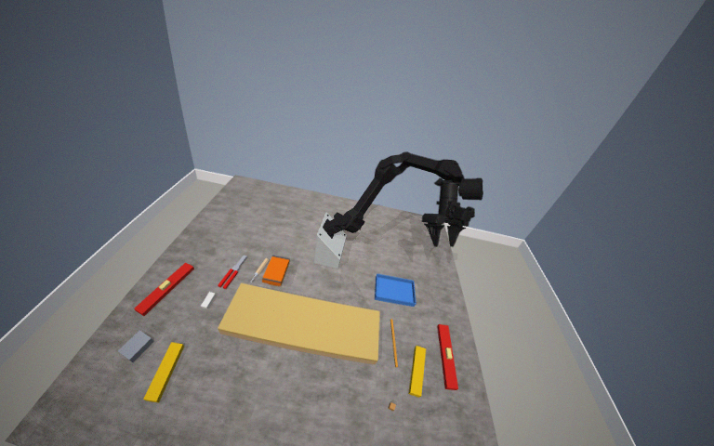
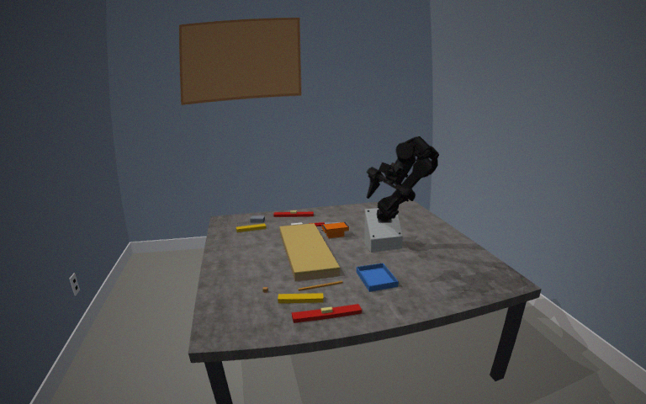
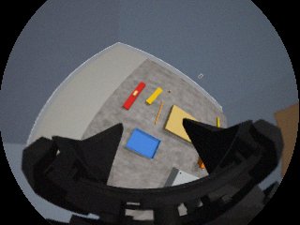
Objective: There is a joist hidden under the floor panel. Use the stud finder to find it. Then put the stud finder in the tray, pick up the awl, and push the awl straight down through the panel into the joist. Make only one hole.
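Observation:
The tan floor panel [image 1: 299, 326] [image 2: 309, 250] [image 3: 177, 123] lies flat, with no hole that I can make out. The orange stud finder [image 1: 276, 268] [image 2: 335, 227] [image 3: 202, 164] stands behind the panel's left end in the top view. The awl [image 1: 260, 268], with a pale wooden handle and thin metal shaft, lies just left of it. The blue tray [image 1: 394, 290] [image 2: 377, 276] [image 3: 142, 142] is empty, beyond the panel's right end. My gripper [image 1: 444, 244] [image 3: 153, 124] is open and empty, high up and pointing down, away from the tools. The joist is hidden.
Red-handled pliers-like tool [image 1: 230, 273], white block [image 1: 207, 299], red level [image 1: 165, 288], grey block [image 1: 135, 345] and yellow bar [image 1: 164, 371] lie left. Pencil [image 1: 394, 344], second yellow bar [image 1: 417, 371], second red level [image 1: 447, 357] and small cube [image 1: 391, 405] lie right. Arm base [image 1: 330, 252] stands behind the panel.

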You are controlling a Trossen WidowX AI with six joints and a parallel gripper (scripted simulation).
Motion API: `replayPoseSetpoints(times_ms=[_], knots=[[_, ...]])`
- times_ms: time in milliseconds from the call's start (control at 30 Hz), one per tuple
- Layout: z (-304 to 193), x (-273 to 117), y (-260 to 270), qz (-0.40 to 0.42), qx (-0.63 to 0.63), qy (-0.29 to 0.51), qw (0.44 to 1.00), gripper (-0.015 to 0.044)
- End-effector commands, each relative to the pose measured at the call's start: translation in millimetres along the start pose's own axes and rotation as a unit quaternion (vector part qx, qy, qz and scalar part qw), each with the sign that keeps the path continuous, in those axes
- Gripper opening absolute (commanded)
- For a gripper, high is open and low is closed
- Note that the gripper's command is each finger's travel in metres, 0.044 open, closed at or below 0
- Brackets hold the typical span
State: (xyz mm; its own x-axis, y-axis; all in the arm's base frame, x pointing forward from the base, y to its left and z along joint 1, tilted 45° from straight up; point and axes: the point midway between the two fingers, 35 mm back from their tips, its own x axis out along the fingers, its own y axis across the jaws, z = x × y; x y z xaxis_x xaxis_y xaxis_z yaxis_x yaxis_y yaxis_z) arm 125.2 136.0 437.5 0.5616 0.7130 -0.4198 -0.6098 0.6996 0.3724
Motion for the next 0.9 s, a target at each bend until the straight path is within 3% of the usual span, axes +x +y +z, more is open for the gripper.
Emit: replayPoseSetpoints(times_ms=[0, 233, 533, 867], knots=[[-3, 51, -44, -0.058, 0.003, 0.052, 0.997, 0.044], [-20, 123, -139, -0.127, 0.014, 0.15, 0.98, 0.044], [-65, 156, -242, -0.164, 0.063, 0.24, 0.955, 0.044], [-182, 165, -370, -0.134, 0.127, 0.352, 0.917, 0.044]])
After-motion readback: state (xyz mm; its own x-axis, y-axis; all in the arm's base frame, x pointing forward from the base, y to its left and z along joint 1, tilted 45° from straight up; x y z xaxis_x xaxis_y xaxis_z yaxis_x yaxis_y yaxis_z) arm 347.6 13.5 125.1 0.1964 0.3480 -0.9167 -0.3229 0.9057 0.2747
